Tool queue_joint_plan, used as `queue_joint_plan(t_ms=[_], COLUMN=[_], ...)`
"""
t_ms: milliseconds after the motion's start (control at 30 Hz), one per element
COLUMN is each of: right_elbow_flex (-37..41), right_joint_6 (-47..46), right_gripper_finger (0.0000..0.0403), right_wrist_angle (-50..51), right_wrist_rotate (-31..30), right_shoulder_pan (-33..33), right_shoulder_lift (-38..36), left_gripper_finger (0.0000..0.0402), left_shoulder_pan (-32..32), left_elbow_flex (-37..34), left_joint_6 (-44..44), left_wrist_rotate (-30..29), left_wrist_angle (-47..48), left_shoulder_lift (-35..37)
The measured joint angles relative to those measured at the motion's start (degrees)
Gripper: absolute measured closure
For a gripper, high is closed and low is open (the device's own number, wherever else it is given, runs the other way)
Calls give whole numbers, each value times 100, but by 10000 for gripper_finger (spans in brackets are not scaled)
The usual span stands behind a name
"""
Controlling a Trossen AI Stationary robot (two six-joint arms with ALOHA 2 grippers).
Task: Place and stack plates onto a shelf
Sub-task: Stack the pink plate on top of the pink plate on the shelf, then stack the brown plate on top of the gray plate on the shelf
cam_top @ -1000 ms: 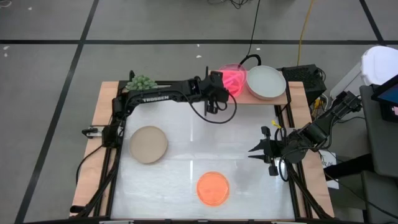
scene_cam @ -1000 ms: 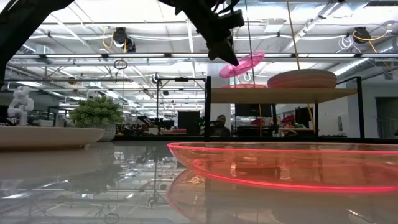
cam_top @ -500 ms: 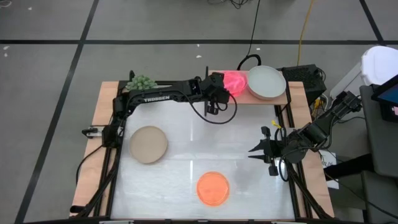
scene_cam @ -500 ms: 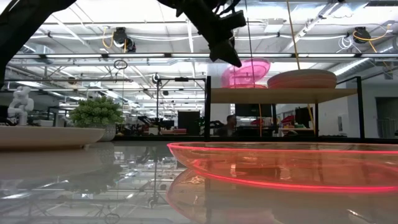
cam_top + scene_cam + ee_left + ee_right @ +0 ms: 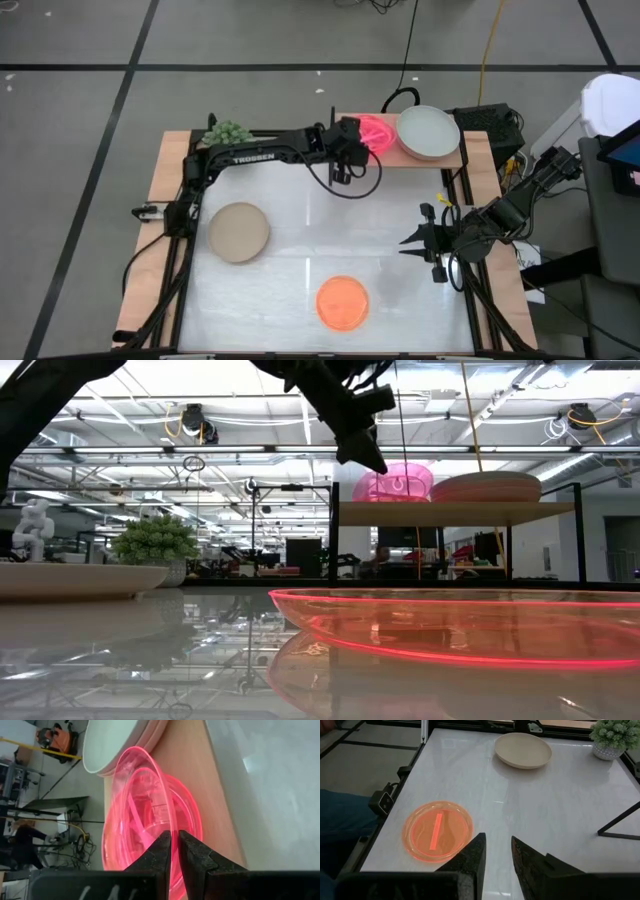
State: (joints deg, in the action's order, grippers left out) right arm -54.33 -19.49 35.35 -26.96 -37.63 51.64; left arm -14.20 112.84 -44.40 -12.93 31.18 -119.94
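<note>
My left gripper (image 5: 175, 834) reaches over the shelf's (image 5: 395, 162) left end, shut on a small magenta plate (image 5: 135, 795) that stands tilted. Under it a second magenta plate (image 5: 186, 815) lies flat on the shelf board (image 5: 200, 780). A pale grey-green plate (image 5: 428, 132) tops a stack at the shelf's right. On the table lie a beige plate (image 5: 238, 232) and an orange plate (image 5: 342, 302). My right gripper (image 5: 405, 242) hangs open at the table's right side, with nothing between its fingers (image 5: 475, 852). My left gripper has the tilted magenta plate's near rim (image 5: 169, 827) between its two fingers, which stand only a narrow gap apart. The fingers slant down from the table's left. The plate's near rim stays raised at the fingers, and its far part rests on the flat magenta plate.
A small green plant (image 5: 226, 132) in a white pot stands at the table's far left, by the left arm. The shelf's thin black uprights (image 5: 333, 530) rise from the table's far edge. Wooden rails (image 5: 150, 230) line the table's sides. Cables and equipment lie past the right rail.
The magenta plate has tipped in the left gripper: its far edge, raised above the shelf a second ago, has dropped onto the flat magenta plate, while its near rim stayed at the fingers.
</note>
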Motion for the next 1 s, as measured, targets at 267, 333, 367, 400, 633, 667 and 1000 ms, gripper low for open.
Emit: queue_joint_plan(t_ms=[267, 333, 367, 400, 633, 667, 1000], right_elbow_flex=[0, 0, 0, 0, 0, 0, 0], right_joint_6=[0, 0, 0, 0, -11, -28, -42], right_gripper_finger=[326, 326, 325, 326, 326, 326, 326], right_wrist_angle=[0, 0, 0, 0, 0, 0, 2], right_wrist_rotate=[2, 2, 2, 2, 15, 17, 22], right_shoulder_pan=[0, 0, 0, 0, 0, 0, 0], right_shoulder_lift=[0, 0, 0, 0, 0, 0, 1], left_gripper_finger=[364, 364, 364, 364, 328, 318, 265], left_shoulder_pan=[-8, -18, -20, -20, -15, -15, 93], left_elbow_flex=[0, 0, 2, 0, 2, 2, 4], left_joint_6=[-20, -9, -4, 0, 72, 106, 258], left_wrist_rotate=[-23, -17, -17, -17, 0, 0, -51], left_wrist_angle=[27, 28, 28, 28, 35, 4, -83], left_shoulder_lift=[0, 0, 0, 0, 0, 0, 0])
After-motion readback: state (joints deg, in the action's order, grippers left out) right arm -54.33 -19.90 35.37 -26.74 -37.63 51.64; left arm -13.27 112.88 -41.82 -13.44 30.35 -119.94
